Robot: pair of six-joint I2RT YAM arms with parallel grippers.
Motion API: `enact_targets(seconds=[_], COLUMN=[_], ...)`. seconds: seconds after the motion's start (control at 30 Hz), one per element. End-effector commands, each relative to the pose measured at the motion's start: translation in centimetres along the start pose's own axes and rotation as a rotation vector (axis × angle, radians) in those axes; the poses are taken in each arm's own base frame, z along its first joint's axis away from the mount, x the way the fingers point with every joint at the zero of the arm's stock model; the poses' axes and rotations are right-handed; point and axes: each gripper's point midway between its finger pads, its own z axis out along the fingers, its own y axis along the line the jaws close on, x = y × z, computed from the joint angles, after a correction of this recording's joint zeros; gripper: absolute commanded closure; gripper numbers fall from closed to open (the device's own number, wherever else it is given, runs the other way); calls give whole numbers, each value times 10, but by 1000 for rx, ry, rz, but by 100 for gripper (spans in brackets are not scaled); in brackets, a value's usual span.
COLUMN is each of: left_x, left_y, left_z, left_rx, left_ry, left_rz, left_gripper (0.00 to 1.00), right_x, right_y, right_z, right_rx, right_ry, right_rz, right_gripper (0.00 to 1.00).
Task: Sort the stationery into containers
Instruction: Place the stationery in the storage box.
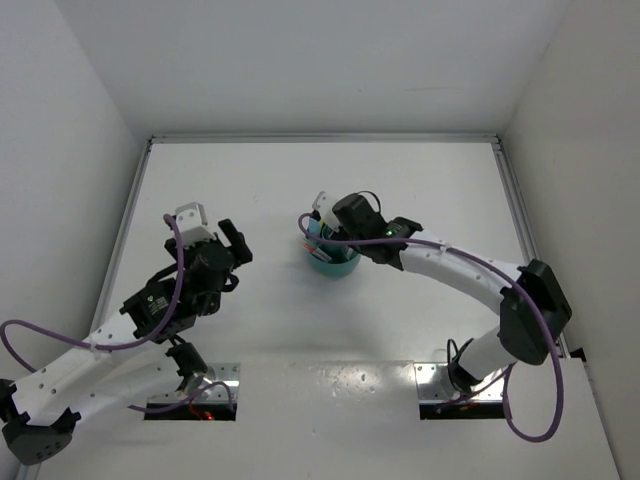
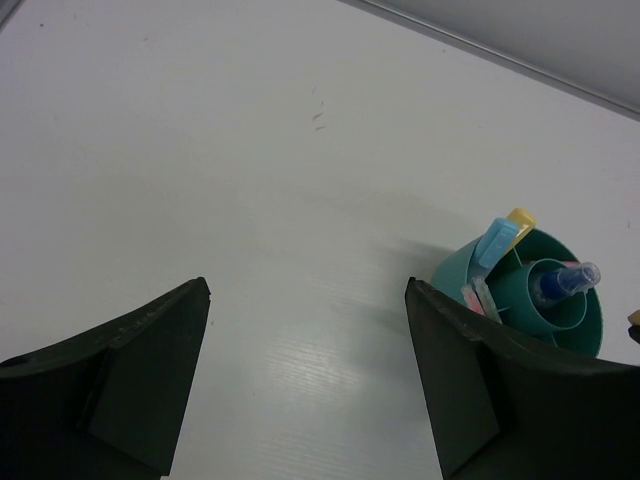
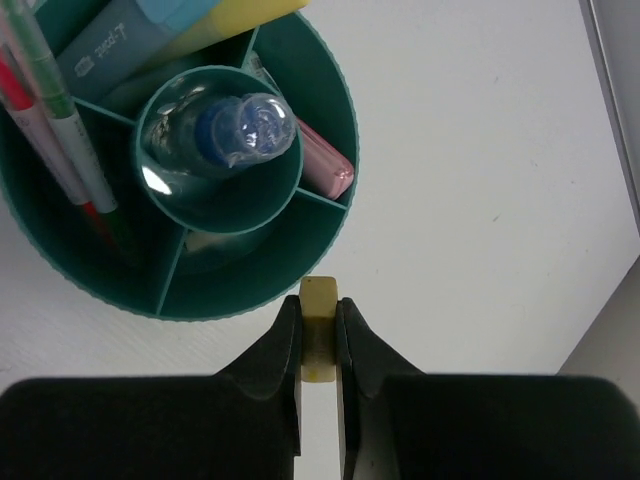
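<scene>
The round teal organiser [image 3: 250, 290] stands mid-table; it also shows in the top view [image 1: 335, 266] and in the left wrist view [image 2: 450, 275]. It holds a clear-blue pen [image 3: 245, 125] in the central cup, and yellow [image 3: 235, 18] and light-blue [image 3: 110, 45] markers, a pink marker [image 3: 322, 165] and thin pens [image 3: 60, 150] in the compartments. My right gripper [image 3: 319, 320] is shut on a tan eraser [image 3: 318, 300] just outside the organiser's near rim. My left gripper [image 2: 305, 300] is open and empty, left of the organiser.
A second pale eraser [image 3: 205, 243] lies in the organiser's near compartment. White walls and a metal rail [image 1: 320, 138] bound the table at the back and sides. The arm bases [image 1: 190, 390] sit at the near edge.
</scene>
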Motion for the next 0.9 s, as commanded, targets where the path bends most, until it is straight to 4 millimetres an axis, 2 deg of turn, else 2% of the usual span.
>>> enact_targets(seconds=[0.0,0.17,0.37,0.47,0.67,0.77,0.87], left_x=[-11,-11,-11,-13,-12,-12,-12], left_y=[-4,-4,-4,-5,-7,-7,-7], left_z=[-2,-2,-2,-1,-2,-2,-2], left_rx=[18,18,18,21,29,29,29], left_ry=[-23,-23,-23,-27,-21,-21,-21], left_rz=[-36,-27,-27,-34,-34,-34,-34], left_gripper=[15,15,15,15,15,15,15], right_x=[-26,-19,-19,-18,-13,-10,-14], right_y=[-14,-4,6,4,7,8,8], right_z=[-3,13,22,26,32,36,35], right_rx=[19,-27,-89,-84,-96,-104,-110], right_ry=[-91,-63,-63,-59,-40,-29,-41], right_rz=[70,91,149,176,198,211,213], right_gripper=[100,100,100,100,87,84,72])
